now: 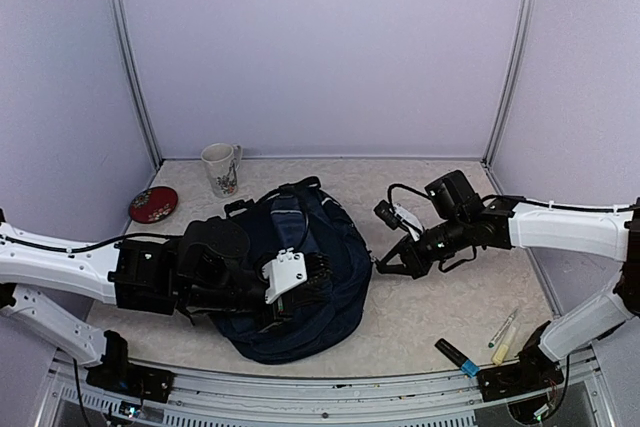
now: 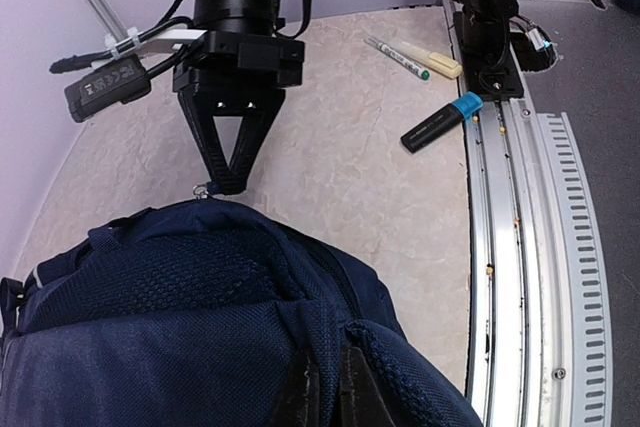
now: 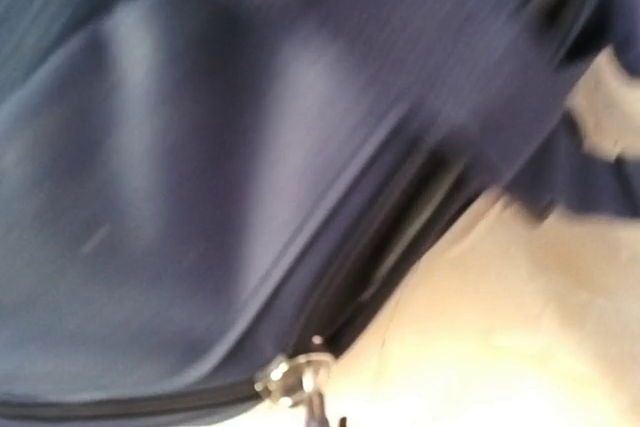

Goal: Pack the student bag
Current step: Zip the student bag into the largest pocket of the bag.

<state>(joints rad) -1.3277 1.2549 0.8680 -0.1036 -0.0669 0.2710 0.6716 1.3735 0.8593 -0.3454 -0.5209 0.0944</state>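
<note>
With bag (image 1: 310, 232) flat at the middle of the table (image 1: 430, 312), left gripper (image 1: 318, 279) pinched shut on its fabric and right gripper (image 1: 383, 268) closed on the zip pull (image 3: 293, 375), brace the cloth taut and draw the pull along its track, never upward.

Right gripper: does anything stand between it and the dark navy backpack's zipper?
Nothing visible does. The right gripper, shut, has its tips right at the small metal zipper pull on the edge of the dark navy fabric backpack.
</note>
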